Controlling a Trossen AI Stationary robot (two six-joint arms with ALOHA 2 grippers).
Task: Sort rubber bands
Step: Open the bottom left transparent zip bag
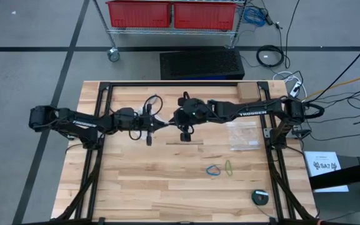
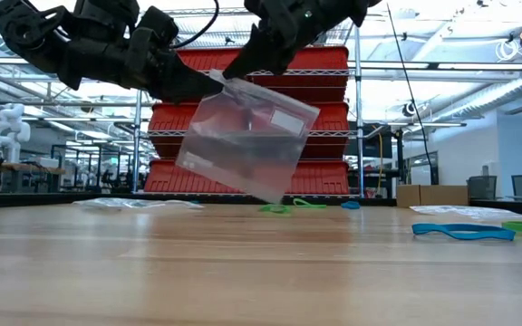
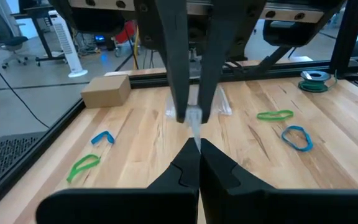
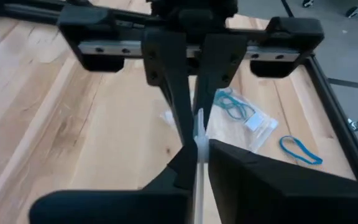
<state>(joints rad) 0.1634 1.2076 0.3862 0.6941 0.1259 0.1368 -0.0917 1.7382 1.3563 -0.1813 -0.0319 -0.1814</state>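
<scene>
Both grippers meet over the middle of the table, each shut on one clear plastic bag [image 2: 243, 136] that hangs in the air between them. My left gripper [image 1: 157, 125] comes from the left and my right gripper [image 1: 172, 119] from the right. Loose rubber bands lie on the wood: a blue one [image 1: 213, 170] and a green one [image 1: 229, 167] toward the near right. Another green one [image 3: 82, 167] and blue one [image 3: 102, 137] show in the left wrist view. Teal bands sit inside a second clear bag [image 4: 235, 106] lying flat on the table. My left gripper pinches the bag's top edge [image 3: 196, 132] between its two fingers, coming roughly level from the table's left. The bag is lifted clear and hangs tilted below the fingers. My right gripper pinches the same top edge [image 4: 199, 134] right beside the left fingers [image 4: 176, 81]. It comes from the table's right, slanting down. The bag's body [image 2: 252, 154] hangs below it, off the table.
Clear bags [image 1: 242, 134] lie flat on the right half of the table. A cardboard box [image 3: 106, 90] sits by the far right edge and a teal coil [image 1: 259, 197] near the near right corner. Black frame rails run along the table's sides.
</scene>
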